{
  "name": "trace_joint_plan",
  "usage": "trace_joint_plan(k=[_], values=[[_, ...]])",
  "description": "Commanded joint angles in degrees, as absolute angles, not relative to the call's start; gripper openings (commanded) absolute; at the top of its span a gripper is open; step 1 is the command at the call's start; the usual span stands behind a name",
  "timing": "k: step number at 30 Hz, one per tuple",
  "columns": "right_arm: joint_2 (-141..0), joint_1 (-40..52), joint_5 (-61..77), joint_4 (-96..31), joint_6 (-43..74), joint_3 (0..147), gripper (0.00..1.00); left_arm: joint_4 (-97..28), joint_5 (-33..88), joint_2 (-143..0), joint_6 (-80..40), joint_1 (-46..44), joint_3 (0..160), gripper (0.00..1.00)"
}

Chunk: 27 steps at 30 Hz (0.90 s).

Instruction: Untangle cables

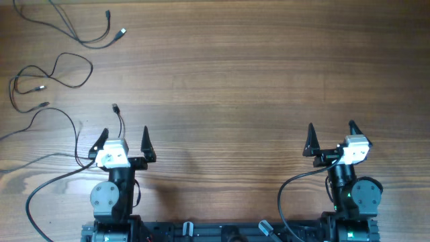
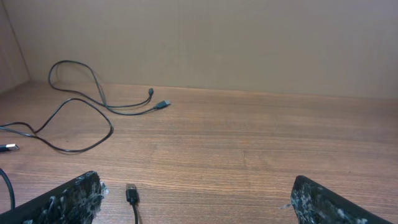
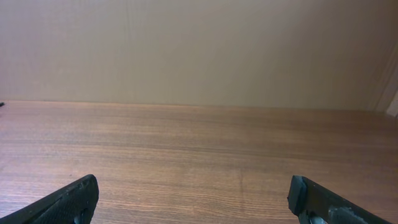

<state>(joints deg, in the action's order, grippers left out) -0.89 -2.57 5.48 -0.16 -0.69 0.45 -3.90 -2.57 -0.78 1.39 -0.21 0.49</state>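
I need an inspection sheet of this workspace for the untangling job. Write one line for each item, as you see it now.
Surface: wooden table, plain grain.
Job's things: thin black cables spread over the far left side; one plug lies on the table beyond the left pincer's fingers, untouched.
Clutter: nothing seen.
Grippers: left pincer open and empty; right pincer open and empty.
Cables: thicker arm cables curve beside the bases.
Surroundings: plain beige wall behind the table.
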Motion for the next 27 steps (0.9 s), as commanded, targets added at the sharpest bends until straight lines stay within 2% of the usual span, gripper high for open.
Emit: trace_joint_plan(k=[1, 27], values=[[-0.2, -2.5, 4.9, 0.0, 0.0, 0.4, 1.0, -3.9, -3.7, -0.2, 1.0, 0.2, 0.3, 1.0], [-0.2, -2.5, 4.9, 0.0, 0.1, 0.4, 1.0, -3.9, -3.7, -0.2, 1.1, 0.2, 0.3, 1.0]])
